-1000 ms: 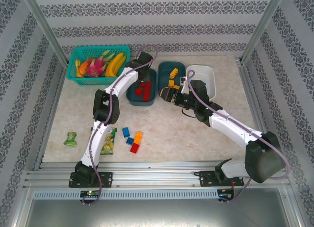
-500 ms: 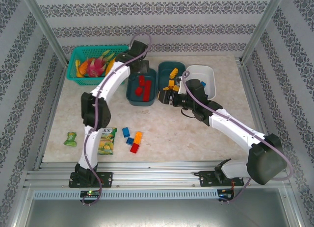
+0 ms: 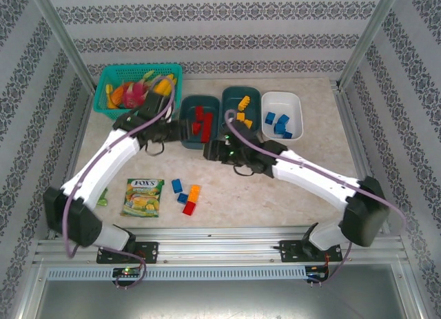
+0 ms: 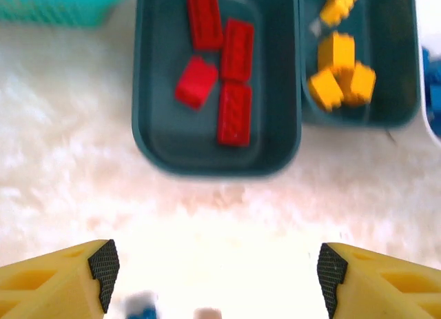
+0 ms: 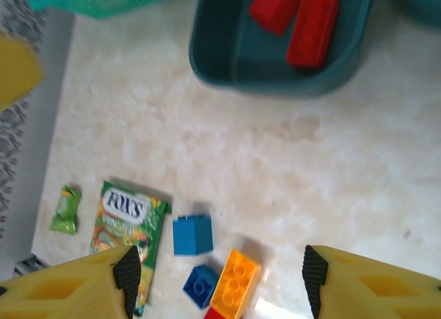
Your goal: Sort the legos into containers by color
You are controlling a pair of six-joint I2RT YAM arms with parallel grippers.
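The legos (image 3: 195, 193), small hard plastic studded building bricks in red, orange-yellow and blue, are mostly in their containers. Red ones (image 4: 236, 50) lie in the left dark teal rounded plastic tub (image 4: 148, 147), orange-yellow ones (image 4: 336, 52) in the second dark teal tub (image 3: 241, 89) beside it, and blue ones (image 3: 279, 124) in the white tub (image 3: 282, 94) on the right. Four lie loose and close together on the pale stone-patterned table (image 3: 262, 202) near the front: two blue bricks (image 5: 192, 235), an orange one (image 5: 234, 281) and a red one (image 3: 189, 209), just beside a green-yellow snack packet (image 5: 127, 222). The right gripper (image 5: 220, 274) hovers over the table between the tubs and that cluster, jaws wide apart with nothing between them. The left gripper (image 4: 217, 271) stands near the front of the red tub, likewise spread and empty. The bricks look light, rigid and smooth-sided, so they should not deform, but could skid away if nudged. The surest hold is probably across two flat opposite side walls, pads square to the faces, not on studs or corners. Since the loose bricks nearly touch, a finger coming down between them could shove a neighbour, so the outer blue brick looks easiest to take.
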